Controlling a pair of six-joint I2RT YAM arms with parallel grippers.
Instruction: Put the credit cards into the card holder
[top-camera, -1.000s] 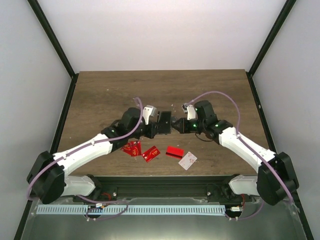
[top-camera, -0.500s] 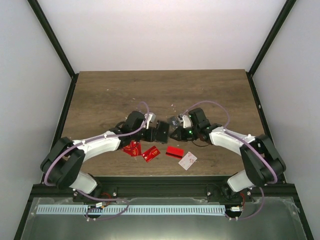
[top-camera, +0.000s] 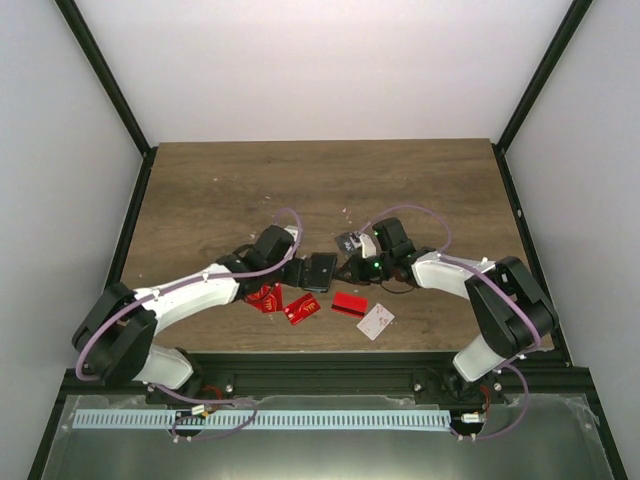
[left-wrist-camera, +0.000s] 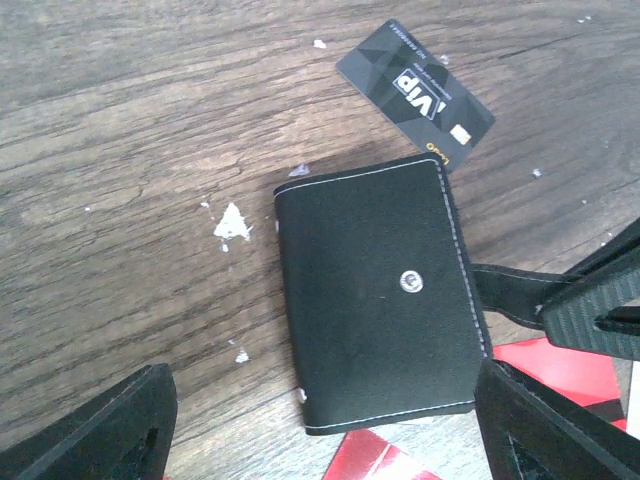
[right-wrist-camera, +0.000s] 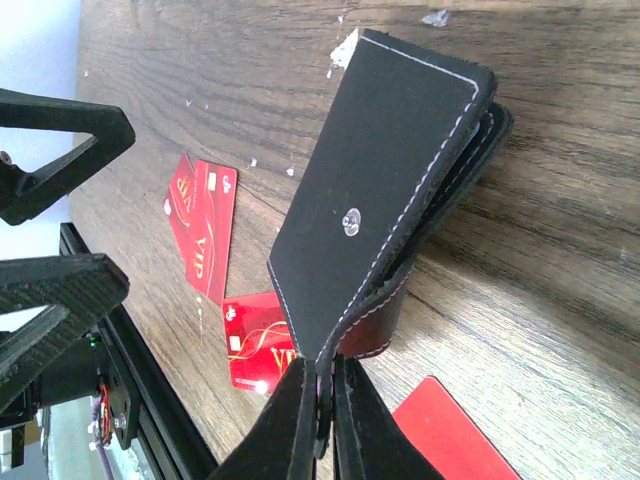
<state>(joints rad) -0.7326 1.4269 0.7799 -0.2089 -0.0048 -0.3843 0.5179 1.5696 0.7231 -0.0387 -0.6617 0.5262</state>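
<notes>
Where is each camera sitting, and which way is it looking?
Top camera: high behind the arms, facing down at the table; both arms show, with left gripper and right gripper.
Left wrist camera: on the left arm, facing down at the card holder and dark grey card; its own open fingers show in the bottom corners.
Right wrist camera: on the right arm, facing low across the table; its own fingers pinch the card holder's closure strap.
Shared: both wrist views show the card holder and red cards.

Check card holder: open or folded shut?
Folded, barely ajar: the card holder lies cover-up; the right gripper pinches its closure strap, a narrow gap showing beneath.
</notes>
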